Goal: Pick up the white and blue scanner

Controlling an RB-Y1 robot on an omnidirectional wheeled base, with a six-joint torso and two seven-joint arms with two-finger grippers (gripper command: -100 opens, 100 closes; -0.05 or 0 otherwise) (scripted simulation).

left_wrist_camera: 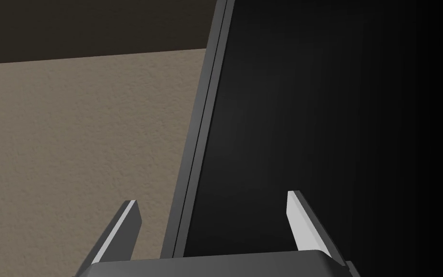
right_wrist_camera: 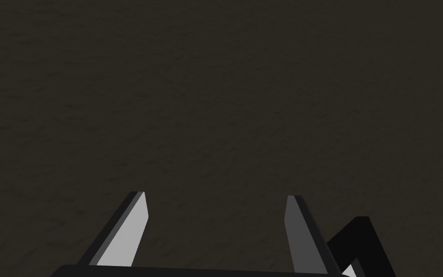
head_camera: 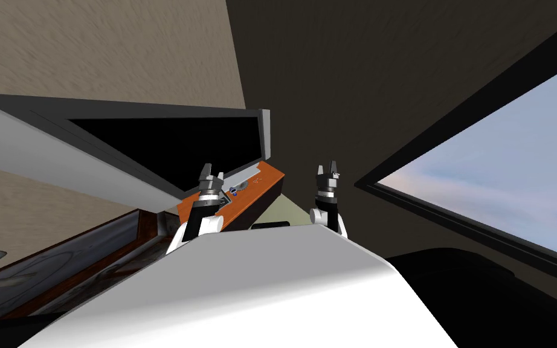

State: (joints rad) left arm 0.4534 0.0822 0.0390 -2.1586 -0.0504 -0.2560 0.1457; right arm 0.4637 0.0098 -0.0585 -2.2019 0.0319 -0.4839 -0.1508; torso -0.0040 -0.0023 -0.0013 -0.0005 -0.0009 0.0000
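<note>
Orange surface (head_camera: 269, 180) lies just ahead of us, close under our raised arms; it carries the scanner (head_camera: 235, 192), which sits near the surface's left part, lengthwise along it. We see a small blue-and-white body; it shows in the open just right of our left gripper.

Our left gripper (head_camera: 211, 171) hangs just beside it, so we judge this arm to be the one meant for the grasp; its fingers (left_wrist_camera: 300, 221) stand well apart and hold nothing. Its camera looks past the scanner at the screen (head_camera: 168, 142) and the beige wall (left_wrist_camera: 71, 144), so the gripper seems aimed forward, not down; we think it must tip down towards the surface before it can close. Our right gripper (head_camera: 330, 169) is held off the surface's right end, well apart from the scanner, likely parked out of the way; its fingers (right_wrist_camera: 130, 231) are spread too, with nothing between them, facing the dark wall (head_camera: 344, 72).

Behind the scanner the black screen in its grey frame leans over the surface, which leaves little room above; farthest right, a window (head_camera: 501, 181) shows sky.
</note>
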